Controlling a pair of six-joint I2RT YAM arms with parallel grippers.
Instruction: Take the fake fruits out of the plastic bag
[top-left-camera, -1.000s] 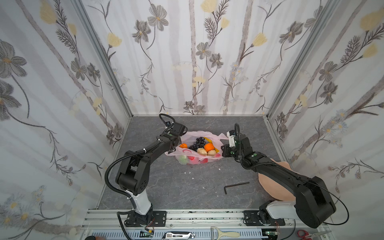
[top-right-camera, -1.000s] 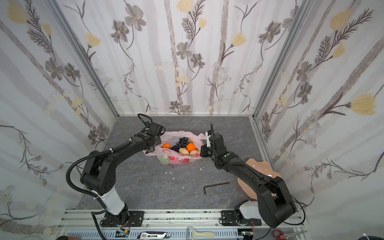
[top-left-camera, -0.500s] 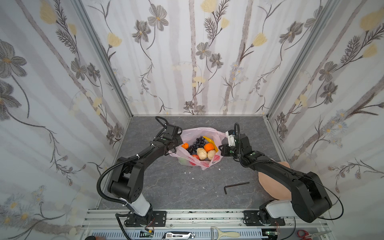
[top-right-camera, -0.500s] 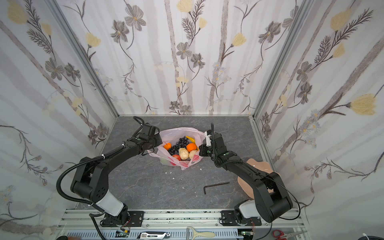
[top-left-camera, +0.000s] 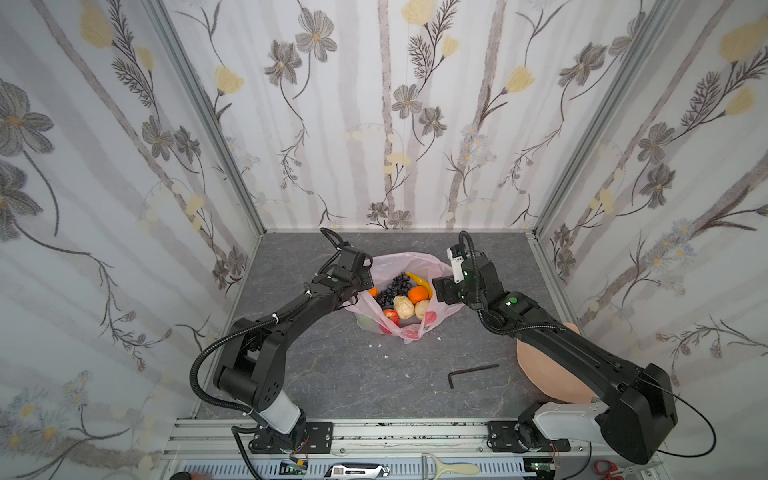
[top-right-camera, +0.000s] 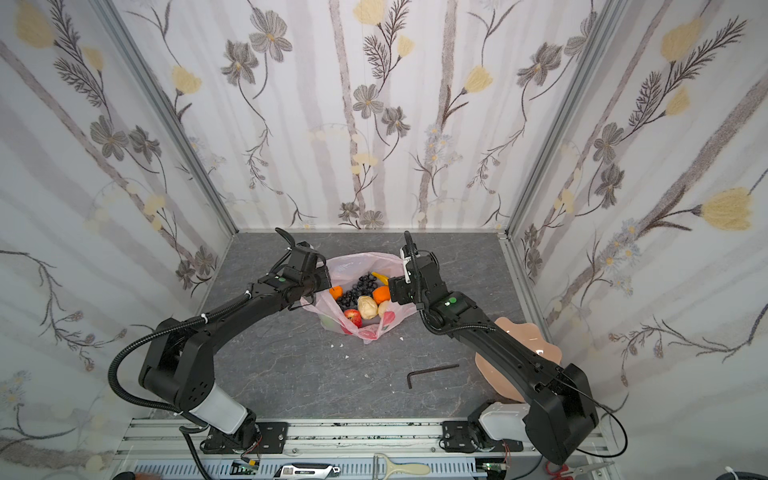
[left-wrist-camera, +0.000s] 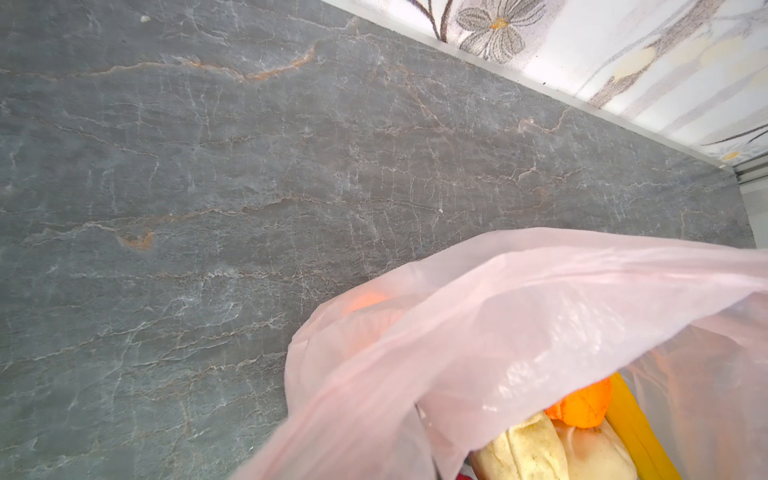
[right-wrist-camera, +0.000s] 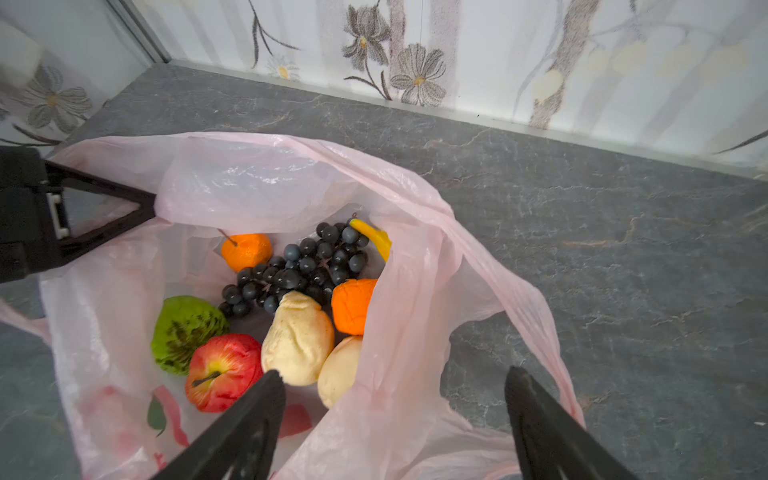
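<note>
The plastic bag (top-left-camera: 409, 259) is seen on the grey desk (top-left-camera: 332, 365), toward 12 o'clock from its middle, with the mouth spread wide. The left jaws are pressed together on the bag's rim at its 9 o'clock side; in the right wrist view the black fingertips (right-wrist-camera: 145, 210) are seen pinching the pink film. The right jaws are held wide apart at the 3 o'clock side, one finger (right-wrist-camera: 266, 399) over the bag's inside and the other outside it, with nothing gripped.

All the fake fruits (right-wrist-camera: 291, 316) are lying inside the bag:
- The grape bunch (right-wrist-camera: 299, 266) is in the middle.
- The banana (right-wrist-camera: 374, 239) is at 1 o'clock.
- An orange (right-wrist-camera: 246, 250) is at 9 o'clock.
- A second orange (right-wrist-camera: 351, 305) is at 3 o'clock.
- Two pears (right-wrist-camera: 297, 336) and the apple (right-wrist-camera: 222, 372) are toward 6 o'clock.
- The green fruit (right-wrist-camera: 185, 332) is at 7 o'clock.

A peach dish (top-left-camera: 534, 365) is partly hidden under the right arm (top-left-camera: 582, 361) at 4 o'clock of the desk. A hex key (top-left-camera: 471, 371) lies near 5 o'clock.
</note>
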